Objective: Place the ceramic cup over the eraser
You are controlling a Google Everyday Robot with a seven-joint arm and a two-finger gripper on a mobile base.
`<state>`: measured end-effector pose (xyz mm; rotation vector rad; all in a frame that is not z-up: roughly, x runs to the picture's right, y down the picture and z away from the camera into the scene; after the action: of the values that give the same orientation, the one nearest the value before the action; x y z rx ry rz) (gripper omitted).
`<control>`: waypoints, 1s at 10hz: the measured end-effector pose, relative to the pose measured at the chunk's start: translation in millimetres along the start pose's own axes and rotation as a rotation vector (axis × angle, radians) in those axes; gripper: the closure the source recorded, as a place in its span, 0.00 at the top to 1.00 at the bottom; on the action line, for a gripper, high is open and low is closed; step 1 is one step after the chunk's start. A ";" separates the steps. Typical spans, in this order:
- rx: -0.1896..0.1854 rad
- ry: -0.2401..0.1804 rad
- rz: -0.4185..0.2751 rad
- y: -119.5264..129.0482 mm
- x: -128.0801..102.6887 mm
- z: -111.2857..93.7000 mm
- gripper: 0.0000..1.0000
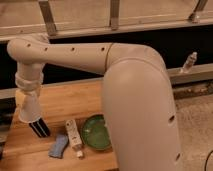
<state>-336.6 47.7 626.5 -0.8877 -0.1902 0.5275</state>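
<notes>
Entry, one moment, single camera view. Gripper: at end of the white arm, far left of view, above the left end of the table, pointing down; the fingers were hidden by what they carried, so whether spread or pressed together couldn't be told, though by judgement they pinched the cup from above. Small plain white tapered ceramic cup: hung mouth-down under the gripper, wide rim lowest, axis approx. vertical. Small black rectangular eraser w/ pale stripes on its edges: stood on the light wooden table, below the cup rim and offset slightly to the right and toward the camera; its long axis ran diagonally, upper-left to lower-right. Key relation: cup rim overlapped the eraser's upper-left end in view; contact vs. gap, and the size of any gap, couldn't be told. Judgement: cup not yet centred over eraser; a short shift right/nearer, then straight down, looked needed, else rim could catch the block's end and tip it. Other items, no part in task: white rectangular bottle-like object lying lengthwise beside the eraser; blue-grey wavy flat object near the front edge; green round bowl right of the bottle, partly behind the arm's bulk.
</notes>
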 end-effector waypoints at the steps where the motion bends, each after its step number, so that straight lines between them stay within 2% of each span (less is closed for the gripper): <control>1: -0.011 0.008 -0.002 1.6 0.2 6.0 0.00; 3: -0.018 0.037 0.004 2.3 2.9 17.7 0.00; 5: -0.005 0.066 0.031 -2.2 9.2 25.7 0.00; 10: 0.014 0.077 0.062 -15.7 18.2 35.2 0.00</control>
<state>-328.4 73.2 659.7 -0.9008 -0.0888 0.5500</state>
